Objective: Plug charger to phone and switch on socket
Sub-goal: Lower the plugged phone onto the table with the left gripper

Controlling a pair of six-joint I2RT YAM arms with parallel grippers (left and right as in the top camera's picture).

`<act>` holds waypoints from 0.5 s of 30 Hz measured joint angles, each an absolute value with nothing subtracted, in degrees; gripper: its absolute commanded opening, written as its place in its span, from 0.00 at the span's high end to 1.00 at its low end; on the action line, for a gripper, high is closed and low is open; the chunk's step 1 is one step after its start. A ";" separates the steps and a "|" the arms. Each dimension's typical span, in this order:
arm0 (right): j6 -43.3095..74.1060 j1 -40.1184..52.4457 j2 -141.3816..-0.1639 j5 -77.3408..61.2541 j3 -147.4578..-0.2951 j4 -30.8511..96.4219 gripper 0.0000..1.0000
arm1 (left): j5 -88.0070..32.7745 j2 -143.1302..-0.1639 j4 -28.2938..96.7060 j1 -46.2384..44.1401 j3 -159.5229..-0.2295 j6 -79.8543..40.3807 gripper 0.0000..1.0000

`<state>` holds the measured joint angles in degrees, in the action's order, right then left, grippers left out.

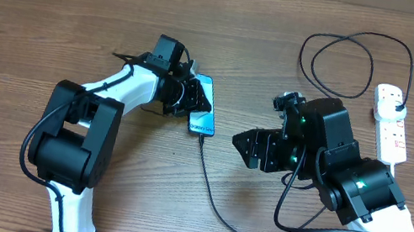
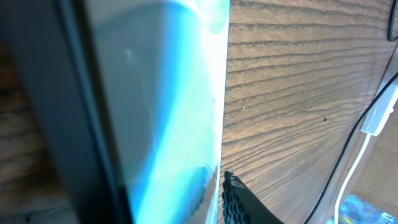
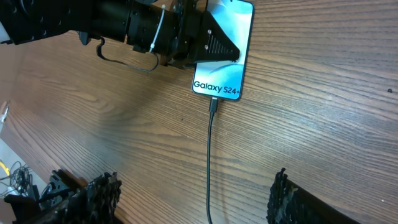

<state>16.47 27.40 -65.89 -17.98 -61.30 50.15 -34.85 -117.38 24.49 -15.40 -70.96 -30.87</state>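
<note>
Phone, a small rectangular smartphone with a glowing light-blue screen (image 1: pixel 204 105): lies flat, screen up, on the brown wood-grain table (image 1: pixel 38 9), left of centre.

Left gripper (image 1: pixel 190 96): positioned at the phone's long left edge. In the right wrist view one black finger (image 3: pixel 214 46) lies across the screen. It cannot be told how far the jaws stand apart or whether they clamp the phone. The left wrist view is partly filled by the blurred screen, with a single ridged fingertip (image 2: pixel 239 202) at the bottom.

Right gripper (image 1: pixel 246 147): near the phone's lettered short edge, to its right, jaws spread wide, nothing held. Its wrist view shows both fingers well apart, with bare table and the cable between them.

Connector tip (image 3: pixel 213 106) of the long thin black charger cable (image 1: pixel 207 186): seated in the phone's short edge, just beside the white "Galaxy S24+" lettering.

Cable run: from the phone toward the front of the table, curving right under the right arm, then looping at the far right.

Black plug (image 1: pixel 397 108): sits on the white elongated power strip (image 1: pixel 390 131), which lies at the far right, well apart from the phone. Switch position cannot be made out.
</note>
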 measured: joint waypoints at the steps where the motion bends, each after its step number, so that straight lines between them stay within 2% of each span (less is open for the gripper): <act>1: 16.45 27.40 -65.89 -17.96 -61.30 50.15 0.23 | -34.81 -117.32 24.62 -15.40 -70.98 -30.87 0.59; 6: 16.49 27.40 -65.89 -17.98 -61.30 50.15 0.22 | -34.87 -116.73 25.71 -15.42 -71.44 -30.68 0.37; 15: 16.47 27.40 -65.89 -17.98 -61.30 50.22 0.22 | -33.04 -115.59 30.63 -15.05 -72.42 -30.00 0.21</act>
